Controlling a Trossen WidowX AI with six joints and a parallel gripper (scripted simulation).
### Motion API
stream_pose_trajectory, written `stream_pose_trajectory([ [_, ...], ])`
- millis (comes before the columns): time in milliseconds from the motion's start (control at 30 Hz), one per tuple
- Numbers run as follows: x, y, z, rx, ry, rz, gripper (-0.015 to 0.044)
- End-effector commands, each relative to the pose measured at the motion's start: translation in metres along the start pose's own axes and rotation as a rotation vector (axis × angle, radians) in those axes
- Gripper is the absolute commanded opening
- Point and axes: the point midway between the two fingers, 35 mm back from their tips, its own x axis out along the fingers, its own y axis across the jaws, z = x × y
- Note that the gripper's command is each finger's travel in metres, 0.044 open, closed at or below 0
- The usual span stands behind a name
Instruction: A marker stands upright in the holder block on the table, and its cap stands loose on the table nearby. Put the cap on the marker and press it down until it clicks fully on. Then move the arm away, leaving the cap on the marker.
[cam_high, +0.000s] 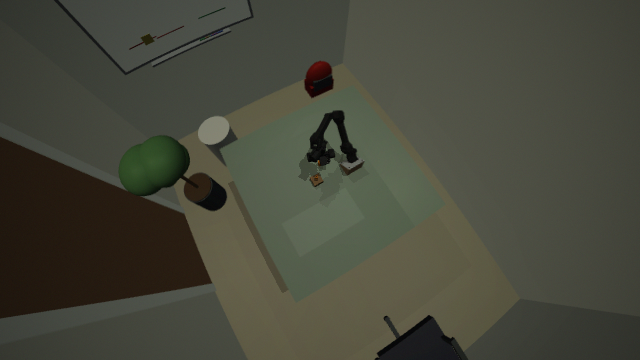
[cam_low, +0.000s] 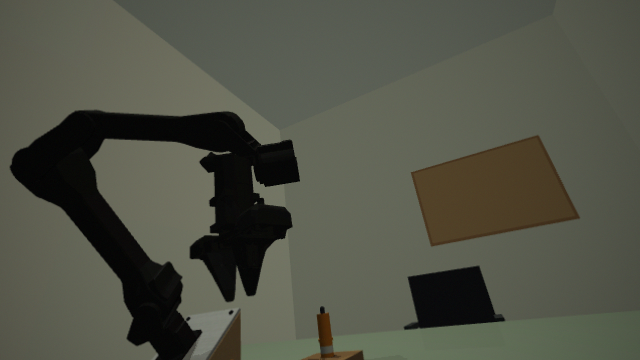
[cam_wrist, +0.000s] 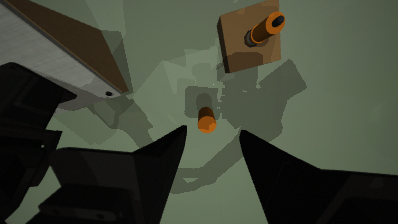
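The gripper (cam_wrist: 210, 137) is hanging open and empty right over the cap (cam_wrist: 206, 120) — it's standing upright on the table just ahead of the fingertips, with the marker (cam_wrist: 264, 27) sitting in its block (cam_wrist: 239, 50) further out.
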Motion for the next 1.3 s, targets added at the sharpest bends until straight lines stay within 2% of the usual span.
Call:
stream_pose_trajectory([
  [0, 0.001, 0.000, -0.018, -0.066, 0.037, 0.027, 0.0250],
  [200, 0.003, 0.000, -0.021, -0.066, 0.037, 0.027, 0.0250],
  [333, 0.034, 0.000, -0.023, -0.065, 0.038, 0.026, 0.0250],
  [567, 0.050, 0.001, -0.025, -0.065, 0.039, 0.026, 0.0250],
  [1267, 0.079, 0.001, -0.026, -0.066, 0.037, 0.027, 0.0250],
])
